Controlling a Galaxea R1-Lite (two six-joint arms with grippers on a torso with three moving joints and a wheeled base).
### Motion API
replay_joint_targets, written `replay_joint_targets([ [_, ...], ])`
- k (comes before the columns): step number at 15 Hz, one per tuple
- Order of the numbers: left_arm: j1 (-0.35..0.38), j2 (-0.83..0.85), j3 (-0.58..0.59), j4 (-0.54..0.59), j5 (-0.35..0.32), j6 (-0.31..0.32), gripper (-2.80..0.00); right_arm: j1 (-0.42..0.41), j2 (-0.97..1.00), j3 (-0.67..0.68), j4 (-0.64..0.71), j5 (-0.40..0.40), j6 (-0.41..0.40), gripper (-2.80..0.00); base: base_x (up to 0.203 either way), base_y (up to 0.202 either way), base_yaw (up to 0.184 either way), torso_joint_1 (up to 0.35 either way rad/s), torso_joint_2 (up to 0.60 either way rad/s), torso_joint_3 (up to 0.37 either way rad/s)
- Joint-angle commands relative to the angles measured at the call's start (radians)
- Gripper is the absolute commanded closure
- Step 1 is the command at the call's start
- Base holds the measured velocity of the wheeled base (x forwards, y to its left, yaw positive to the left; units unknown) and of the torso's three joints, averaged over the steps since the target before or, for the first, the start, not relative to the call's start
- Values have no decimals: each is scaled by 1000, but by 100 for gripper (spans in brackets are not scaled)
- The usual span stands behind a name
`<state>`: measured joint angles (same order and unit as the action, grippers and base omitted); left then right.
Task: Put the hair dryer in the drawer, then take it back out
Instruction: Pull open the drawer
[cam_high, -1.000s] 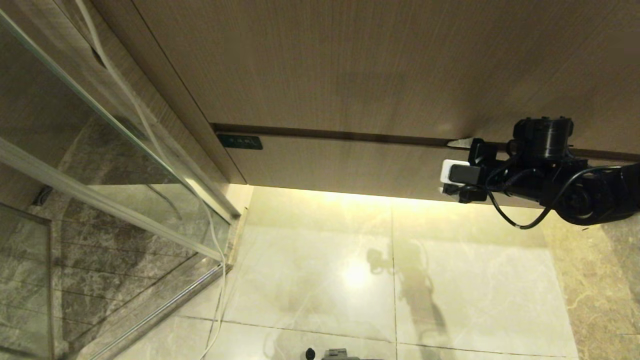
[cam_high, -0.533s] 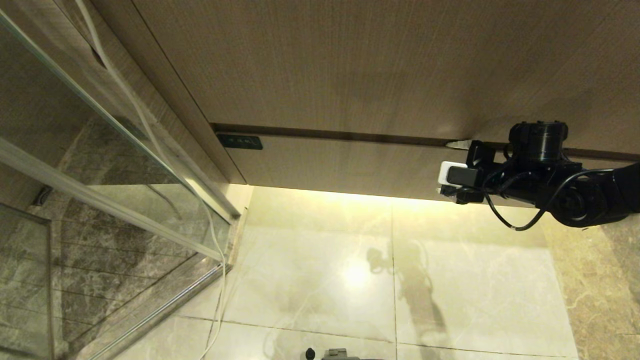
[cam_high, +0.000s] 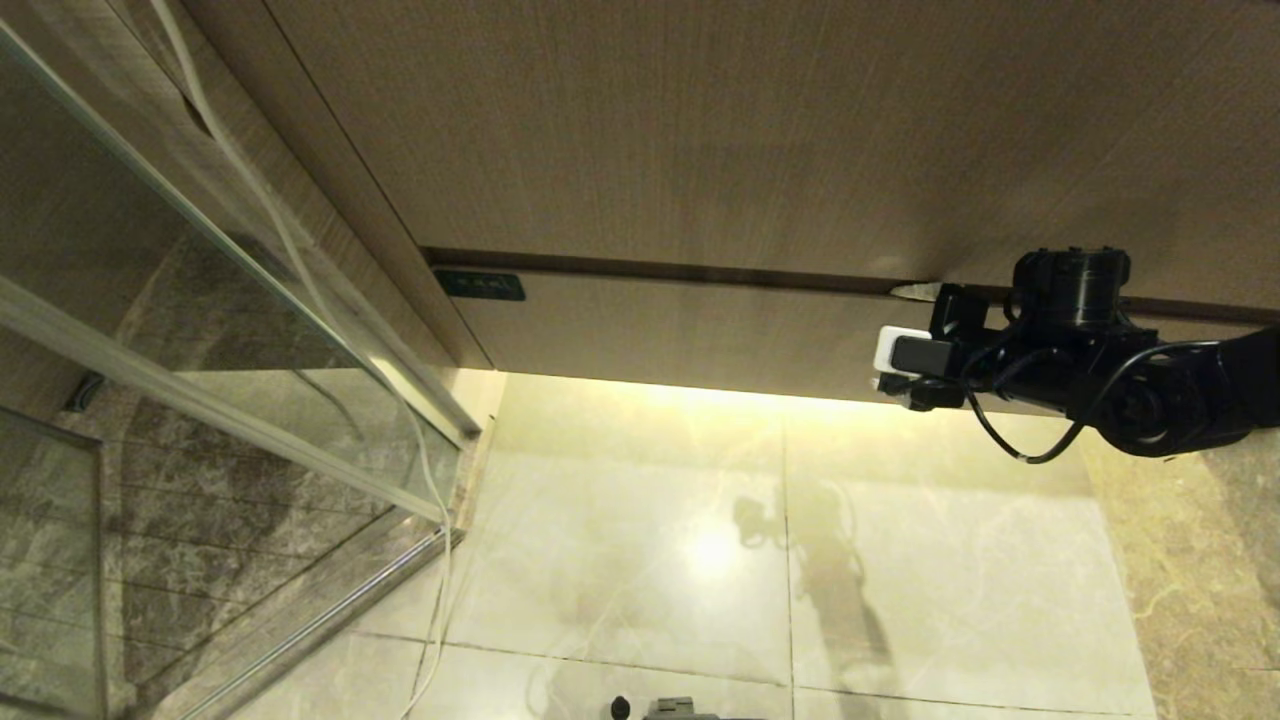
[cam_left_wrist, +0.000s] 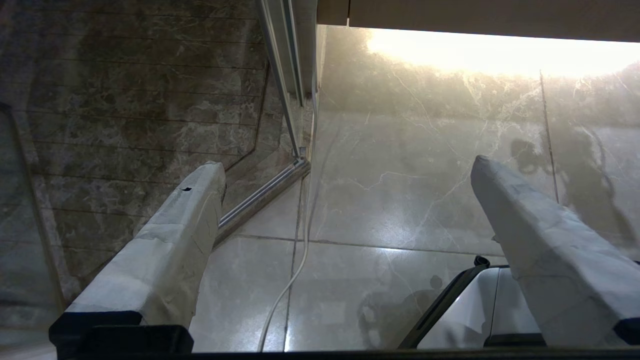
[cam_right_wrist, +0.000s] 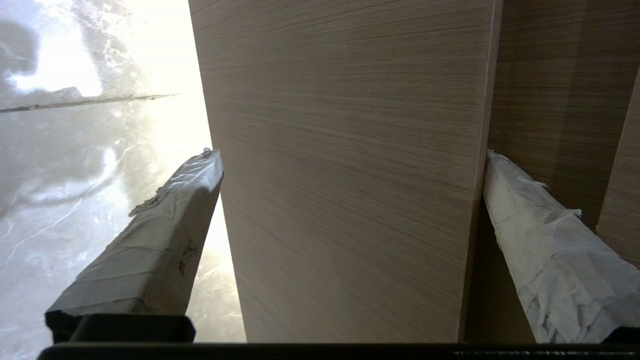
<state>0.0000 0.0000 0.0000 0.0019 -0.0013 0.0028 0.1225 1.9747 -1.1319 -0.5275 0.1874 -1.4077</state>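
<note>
The drawer (cam_high: 680, 330) is a low wood-grain front with a small dark label (cam_high: 480, 285), lying flush under the taller panel (cam_high: 700, 130). My right gripper (cam_high: 900, 335) is at its right part, open wide and straddling the front. One taped finger (cam_high: 915, 290) sits in the dark gap above the front. In the right wrist view the drawer front (cam_right_wrist: 350, 225) fills the space inside the right gripper (cam_right_wrist: 350, 156), with one fingertip (cam_right_wrist: 205, 165) past its lower edge over the lit floor. The hair dryer is out of view. My left gripper (cam_left_wrist: 345, 164) hangs open over the floor.
A glass shower door (cam_high: 200, 330) with a metal frame stands at the left, and a white cord (cam_high: 430, 560) trails down beside it. Glossy marble floor tiles (cam_high: 700, 560) lie below the drawer. Part of my white base (cam_left_wrist: 480, 310) shows under the left gripper.
My right arm has crept slightly to the left along the drawer front. The gripper stays wide open, and the drawer has not moved.
</note>
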Motion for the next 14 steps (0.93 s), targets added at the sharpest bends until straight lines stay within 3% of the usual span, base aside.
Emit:
replay_joint_targets([
  [1, 0, 0, 0, 0, 0, 0, -280, 2, 1, 4, 29, 1, -8, -280, 0, 0, 0, 0, 0, 0],
  [9, 0, 0, 0, 0, 0, 0, -280, 2, -42, -22, 170, -6, -8, -280, 0, 0, 0, 0, 0, 0],
  [12, 0, 0, 0, 0, 0, 0, -280, 2, -95, -43, 282, -5, -11, -280, 0, 0, 0, 0, 0, 0],
  [14, 0, 1, 0, 0, 0, 0, -280, 2, -146, -1, 310, -5, -17, -280, 0, 0, 0, 0, 0, 0],
])
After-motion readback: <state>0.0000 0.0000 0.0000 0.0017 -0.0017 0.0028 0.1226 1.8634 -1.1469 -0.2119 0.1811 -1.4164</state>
